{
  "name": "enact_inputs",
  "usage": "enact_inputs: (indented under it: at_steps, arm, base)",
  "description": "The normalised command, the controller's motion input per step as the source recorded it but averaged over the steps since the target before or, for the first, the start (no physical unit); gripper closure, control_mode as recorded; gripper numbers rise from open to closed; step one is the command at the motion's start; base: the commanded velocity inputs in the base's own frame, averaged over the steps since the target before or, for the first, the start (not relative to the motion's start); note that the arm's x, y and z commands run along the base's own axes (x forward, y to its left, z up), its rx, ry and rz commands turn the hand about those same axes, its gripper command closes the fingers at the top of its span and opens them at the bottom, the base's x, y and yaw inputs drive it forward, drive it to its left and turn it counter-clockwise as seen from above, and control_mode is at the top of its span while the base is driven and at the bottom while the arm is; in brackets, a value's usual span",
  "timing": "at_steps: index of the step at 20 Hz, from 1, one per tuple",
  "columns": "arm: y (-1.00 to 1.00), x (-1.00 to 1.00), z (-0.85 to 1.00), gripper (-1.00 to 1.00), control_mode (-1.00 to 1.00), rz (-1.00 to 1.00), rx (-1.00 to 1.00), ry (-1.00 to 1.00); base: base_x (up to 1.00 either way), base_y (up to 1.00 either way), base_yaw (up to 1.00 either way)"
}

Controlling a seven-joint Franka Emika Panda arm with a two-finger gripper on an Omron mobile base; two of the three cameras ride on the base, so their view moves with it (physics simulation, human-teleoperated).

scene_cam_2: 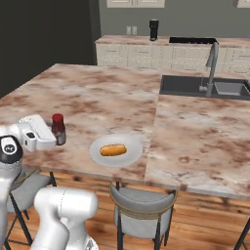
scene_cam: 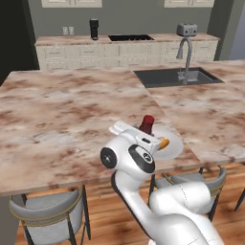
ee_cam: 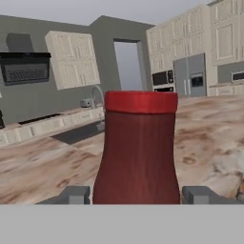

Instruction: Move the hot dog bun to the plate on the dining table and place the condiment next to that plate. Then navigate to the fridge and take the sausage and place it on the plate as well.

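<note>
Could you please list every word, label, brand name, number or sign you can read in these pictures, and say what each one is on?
There is no readable text in any view.
The condiment bottle: plain dark red side toward the hand camera, no lettering visible.
The microwave and the wall outlets: too small and blurred to show any marks.
The plate and the hot dog bun: unmarked.

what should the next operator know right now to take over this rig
Gripper: jaws stand either side of the condiment; whether they grip it is unclear.
Condiment stands upright on the dining table, left of the plate in the right base view, a gap between them.
Hot dog bun lies on the plate.
Done: bun plated.
Left: confirm the condiment is released, drive to the fridge, bring the sausage to the plate.
</note>
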Motion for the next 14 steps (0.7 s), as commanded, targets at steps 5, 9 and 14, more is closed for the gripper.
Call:
enact_inputs:
  at_steps: [5, 9, 14]
  arm:
    - [0.10, 0.51, -0.47, 1.00, -1.00, 0.00, 0.00, 0.00]
    - [0.17, 0.47, -0.45, 1.00, -1.00, 0.00, 0.00, 0.00]
    - [0.14, 0.34, -0.44, 1.00, -1.00, 0.00, 0.00, -0.02]
  base:
    - [0.00, 0.00, 0.00]
    - [0.00, 0.00, 0.00]
    - [0.00, 0.00, 0.00]
